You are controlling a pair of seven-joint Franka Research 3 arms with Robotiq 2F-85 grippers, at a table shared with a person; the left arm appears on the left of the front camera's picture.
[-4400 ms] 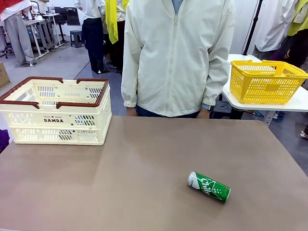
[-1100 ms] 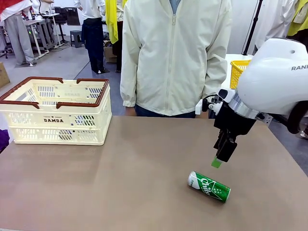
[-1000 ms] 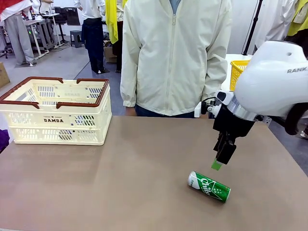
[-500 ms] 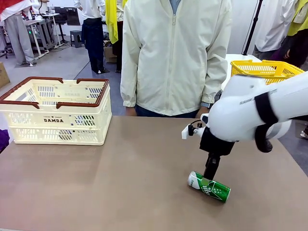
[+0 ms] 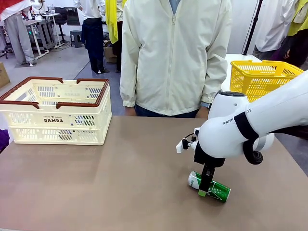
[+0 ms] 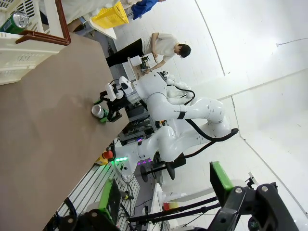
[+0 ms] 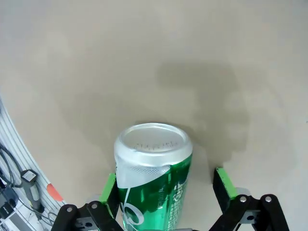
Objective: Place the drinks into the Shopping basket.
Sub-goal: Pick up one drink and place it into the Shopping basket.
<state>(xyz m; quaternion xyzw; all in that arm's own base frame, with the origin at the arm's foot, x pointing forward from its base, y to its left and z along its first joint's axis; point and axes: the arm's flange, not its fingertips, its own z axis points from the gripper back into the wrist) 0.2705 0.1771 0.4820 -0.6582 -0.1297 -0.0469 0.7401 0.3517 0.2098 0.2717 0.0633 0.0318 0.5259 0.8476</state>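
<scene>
— Where does the green can lie?

— On its side on the brown surface, right of the middle and toward the robot's edge. It is well apart from the Shopping basket at the far left.

— Which way does its long axis run?

— Slantwise. The silver end faces the robot's left and a little away. The other end lies farther right and nearer the robot.

— And the right gripper?

— It reaches down over the can near the silver end, fingers spread astride it. The right wrist view shows one finger just beside the can and the other apart from it.

— The left gripper?

— Its fingers are spread, with nothing between them.
</scene>
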